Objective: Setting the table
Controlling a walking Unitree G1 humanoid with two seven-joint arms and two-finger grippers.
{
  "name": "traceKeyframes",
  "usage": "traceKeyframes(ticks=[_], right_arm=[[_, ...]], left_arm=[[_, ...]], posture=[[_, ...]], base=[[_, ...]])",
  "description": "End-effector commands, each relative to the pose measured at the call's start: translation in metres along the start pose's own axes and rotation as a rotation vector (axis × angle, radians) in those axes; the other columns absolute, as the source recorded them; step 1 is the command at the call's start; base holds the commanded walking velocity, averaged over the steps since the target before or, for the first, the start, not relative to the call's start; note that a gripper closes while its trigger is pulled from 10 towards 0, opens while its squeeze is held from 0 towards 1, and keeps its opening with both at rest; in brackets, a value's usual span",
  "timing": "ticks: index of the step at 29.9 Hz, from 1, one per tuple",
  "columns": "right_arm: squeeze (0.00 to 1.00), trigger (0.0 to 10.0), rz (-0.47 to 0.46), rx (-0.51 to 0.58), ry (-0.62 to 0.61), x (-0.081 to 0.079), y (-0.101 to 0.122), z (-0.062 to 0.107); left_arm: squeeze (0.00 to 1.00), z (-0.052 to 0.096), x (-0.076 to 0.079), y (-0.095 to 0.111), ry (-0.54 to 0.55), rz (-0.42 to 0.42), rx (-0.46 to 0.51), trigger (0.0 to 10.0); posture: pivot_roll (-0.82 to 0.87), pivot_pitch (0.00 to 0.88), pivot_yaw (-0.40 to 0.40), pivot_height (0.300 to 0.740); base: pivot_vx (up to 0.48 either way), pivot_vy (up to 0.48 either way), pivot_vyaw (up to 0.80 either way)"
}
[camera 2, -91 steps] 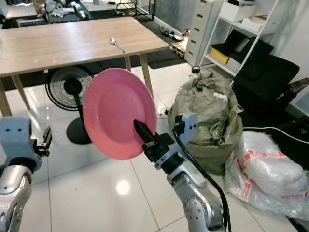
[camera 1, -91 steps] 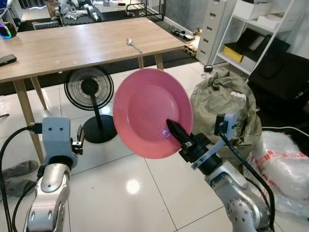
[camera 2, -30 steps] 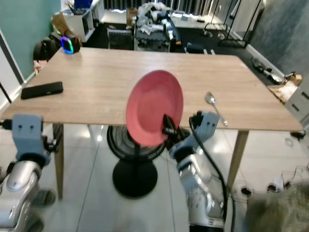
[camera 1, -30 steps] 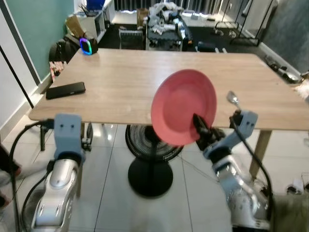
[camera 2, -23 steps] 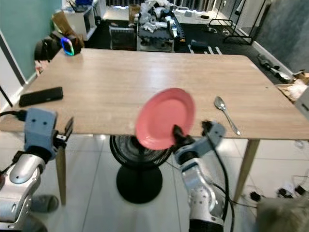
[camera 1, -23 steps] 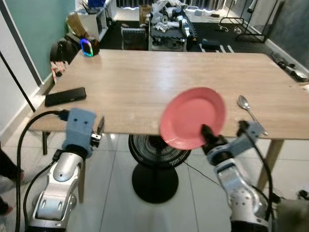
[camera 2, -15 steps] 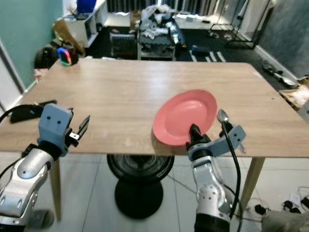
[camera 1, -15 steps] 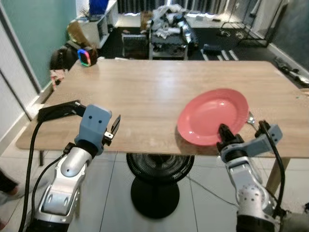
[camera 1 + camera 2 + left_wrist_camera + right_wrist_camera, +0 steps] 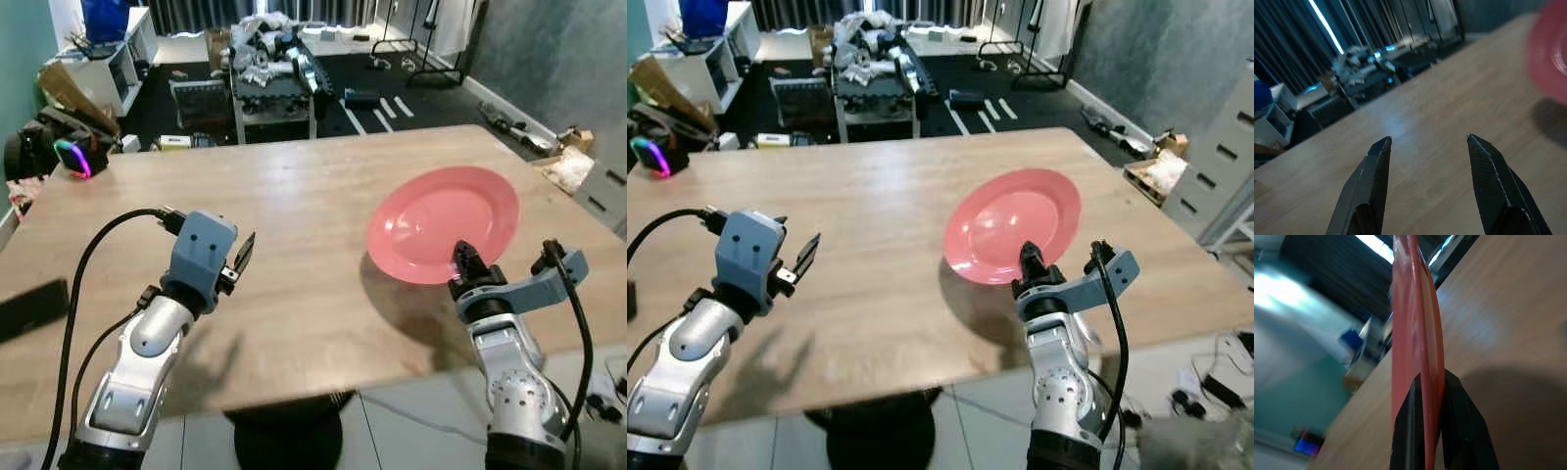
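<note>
The right gripper (image 9: 464,261), clamped on the plate (image 9: 443,223), holds it above the table (image 9: 294,245) for lowering; left gripper (image 9: 241,257) open.

Right claw (image 9: 462,258) clamped closed; left claw (image 9: 1427,147) raised, fingers spread.

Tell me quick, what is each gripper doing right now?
Left gripper: open, holding nothing, above the wooden table.
Right gripper: shut on the rim of the pink plate.
</note>
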State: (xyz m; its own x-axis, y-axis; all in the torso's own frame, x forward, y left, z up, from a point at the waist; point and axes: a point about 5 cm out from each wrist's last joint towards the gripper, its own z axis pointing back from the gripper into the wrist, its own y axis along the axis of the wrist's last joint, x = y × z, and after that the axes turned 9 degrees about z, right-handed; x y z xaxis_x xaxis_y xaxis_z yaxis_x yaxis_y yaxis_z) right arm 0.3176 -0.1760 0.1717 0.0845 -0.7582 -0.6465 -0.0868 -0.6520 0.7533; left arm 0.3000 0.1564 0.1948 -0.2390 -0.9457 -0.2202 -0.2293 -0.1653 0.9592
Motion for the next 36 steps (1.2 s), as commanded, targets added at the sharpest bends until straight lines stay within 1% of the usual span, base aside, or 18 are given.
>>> traceKeyframes(ticks=[1, 2, 3, 4, 5, 6, 7, 13, 18, 22, 26, 27, 28, 31, 33, 34, 36], right_arm=[[0.00, 10.0, 0.004, -0.054, 0.075, -0.007, -0.008, 0.004], [0.00, 10.0, 0.008, -0.058, 0.082, -0.008, -0.009, 0.004], [0.00, 10.0, 0.013, -0.091, 0.111, -0.011, -0.013, 0.005], [0.00, 10.0, 0.013, -0.091, 0.111, -0.011, -0.013, 0.005], [0.00, 10.0, 0.008, -0.144, 0.160, -0.016, -0.021, 0.008], [0.00, 10.0, 0.008, -0.144, 0.160, -0.016, -0.021, 0.008], [0.00, 10.0, 0.004, -0.169, 0.180, -0.017, -0.025, 0.009], [0.00, 10.0, 0.009, -0.196, 0.189, -0.017, -0.030, 0.009], [0.00, 10.0, 0.042, -0.235, 0.165, -0.012, -0.036, 0.008], [0.00, 10.0, 0.044, -0.247, 0.161, -0.012, -0.038, 0.009], [0.00, 10.0, 0.042, -0.257, 0.124, -0.008, -0.040, 0.008], [0.00, 10.0, 0.044, -0.264, 0.085, -0.003, -0.043, 0.007], [0.00, 10.0, 0.044, -0.264, 0.085, -0.003, -0.043, 0.007], [0.00, 10.0, 0.057, -0.300, -0.021, 0.010, -0.052, 0.004], [0.00, 10.0, 0.019, -0.301, -0.050, 0.014, -0.054, 0.000], [0.00, 10.0, 0.019, -0.301, -0.050, 0.014, -0.054, 0.000], [0.00, 10.0, 0.005, -0.312, -0.090, 0.018, -0.056, -0.003]], left_arm=[[0.00, 0.003, 0.003, -0.004, -0.017, -0.011, -0.023, 10.0], [0.00, 0.003, 0.003, -0.004, -0.017, -0.012, -0.024, 10.0], [0.00, 0.004, 0.004, -0.005, -0.021, -0.017, -0.024, 10.0], [0.00, 0.004, 0.004, -0.005, -0.021, -0.017, -0.024, 10.0], [0.00, 0.005, 0.005, -0.006, -0.026, -0.023, -0.025, 10.0], [0.00, 0.005, 0.005, -0.006, -0.026, -0.023, -0.025, 10.0], [0.00, 0.006, 0.006, -0.006, -0.028, -0.025, -0.026, 10.0], [0.00, 0.007, 0.008, -0.007, -0.031, -0.025, -0.029, 10.0], [0.00, 0.008, 0.008, -0.009, -0.027, -0.025, -0.034, 10.0], [0.00, 0.007, 0.007, -0.008, -0.023, -0.026, -0.034, 10.0], [0.00, 0.007, 0.007, -0.009, -0.020, -0.026, -0.035, 10.0], [0.00, 0.007, 0.007, -0.009, -0.020, -0.025, -0.036, 10.0], [0.00, 0.007, 0.007, -0.009, -0.020, -0.025, -0.036, 10.0], [0.00, 0.008, 0.008, -0.009, -0.021, -0.024, -0.038, 10.0], [0.00, 0.008, 0.009, -0.009, -0.022, -0.023, -0.039, 10.0], [0.00, 0.008, 0.009, -0.009, -0.022, -0.023, -0.039, 10.0], [0.00, 0.008, 0.009, -0.009, -0.021, -0.023, -0.039, 10.0]], posture=[[0.04, 0.000, 0.074, 0.740], [0.04, 0.000, 0.074, 0.740], [0.04, 0.000, 0.070, 0.740], [0.04, 0.000, 0.070, 0.740], [0.04, 0.000, 0.068, 0.740], [0.04, 0.000, 0.068, 0.740], [0.04, 0.000, 0.066, 0.740], [0.04, 0.000, 0.064, 0.740], [0.04, 0.000, 0.065, 0.740], [0.04, 0.000, 0.064, 0.740], [0.04, 0.000, 0.064, 0.740], [0.04, 0.000, 0.065, 0.740], [0.04, 0.000, 0.065, 0.740], [0.05, 0.000, 0.064, 0.740], [0.05, 0.000, 0.063, 0.740], [0.05, 0.000, 0.063, 0.740], [0.05, 0.000, 0.063, 0.740]], base=[[0.000, 0.000, 0.00], [0.000, 0.000, 0.00], [0.000, 0.000, 0.00], [0.000, 0.000, 0.00], [0.000, 0.000, 0.00], [0.000, 0.000, 0.00], [0.000, 0.000, 0.00], [0.000, 0.000, 0.00], [0.000, 0.000, 0.00], [0.000, 0.000, 0.00], [0.000, 0.000, 0.00], [0.000, 0.000, 0.00], [0.000, 0.000, 0.00], [0.000, 0.000, 0.00], [0.000, 0.000, 0.00], [0.000, 0.000, 0.00], [0.000, 0.000, 0.00]])
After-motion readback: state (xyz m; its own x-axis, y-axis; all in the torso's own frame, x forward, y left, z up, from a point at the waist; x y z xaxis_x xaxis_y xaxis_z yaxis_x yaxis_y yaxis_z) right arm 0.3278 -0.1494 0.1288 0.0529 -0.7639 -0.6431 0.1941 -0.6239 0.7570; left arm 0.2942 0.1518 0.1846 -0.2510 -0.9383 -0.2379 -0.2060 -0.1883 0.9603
